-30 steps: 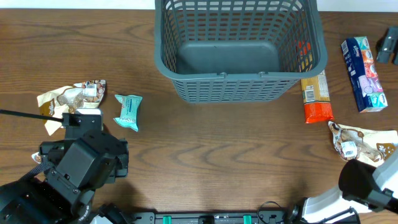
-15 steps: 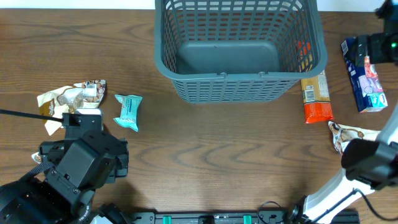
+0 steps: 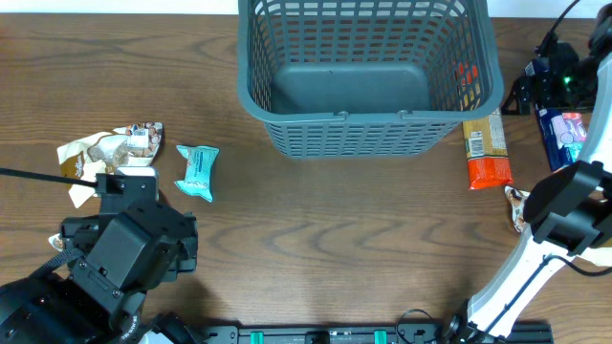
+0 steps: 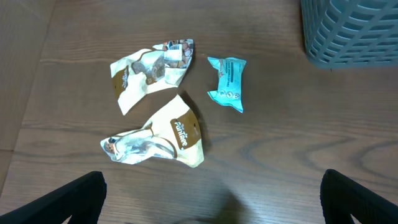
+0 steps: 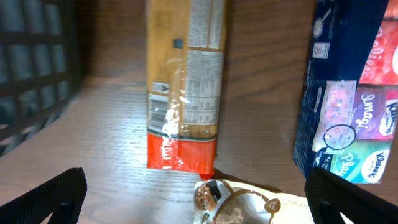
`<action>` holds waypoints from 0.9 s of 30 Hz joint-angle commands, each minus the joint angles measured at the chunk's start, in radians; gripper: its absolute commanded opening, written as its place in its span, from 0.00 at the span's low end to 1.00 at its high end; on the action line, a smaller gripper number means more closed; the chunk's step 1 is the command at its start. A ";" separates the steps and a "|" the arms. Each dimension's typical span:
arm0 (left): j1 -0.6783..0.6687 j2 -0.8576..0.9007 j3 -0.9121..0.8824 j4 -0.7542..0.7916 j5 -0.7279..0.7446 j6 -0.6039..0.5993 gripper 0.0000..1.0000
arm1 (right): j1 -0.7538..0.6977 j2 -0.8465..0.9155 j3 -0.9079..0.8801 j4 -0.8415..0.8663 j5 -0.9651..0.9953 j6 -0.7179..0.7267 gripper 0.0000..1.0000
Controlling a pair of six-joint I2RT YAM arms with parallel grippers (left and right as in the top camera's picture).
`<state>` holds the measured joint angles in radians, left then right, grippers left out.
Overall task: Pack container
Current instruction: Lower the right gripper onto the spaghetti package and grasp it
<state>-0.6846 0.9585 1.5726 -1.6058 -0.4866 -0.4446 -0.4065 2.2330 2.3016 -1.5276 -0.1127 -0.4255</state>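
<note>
- Currently the right claw (image 5: 194,177) gapes wide and empty above the orange packet (image 5: 183,93), whose long axis runs straight away from it.
- Beyond, to the left, the container (image 3: 363,118) stands on the table (image 3: 363,220), just beside that packet.
- Farthest off, the left claw (image 4: 214,186), also wide and empty, hangs well apart.

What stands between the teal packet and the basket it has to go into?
Nothing visible. Only bare table lies between the teal packet and the basket, which sits up and to its right with its top open.
</note>
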 commanded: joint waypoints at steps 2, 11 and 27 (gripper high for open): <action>-0.001 0.001 0.013 -0.009 -0.023 -0.001 0.99 | -0.005 0.028 -0.002 0.006 0.064 0.074 0.99; -0.001 0.001 0.013 -0.009 -0.023 -0.001 0.99 | 0.011 0.091 -0.002 0.025 0.051 0.097 0.99; -0.001 0.001 0.013 -0.009 -0.023 -0.001 0.98 | 0.060 0.126 -0.015 0.089 0.011 0.096 0.99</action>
<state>-0.6846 0.9585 1.5726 -1.6058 -0.4866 -0.4446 -0.3542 2.3497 2.2993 -1.4509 -0.0868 -0.3462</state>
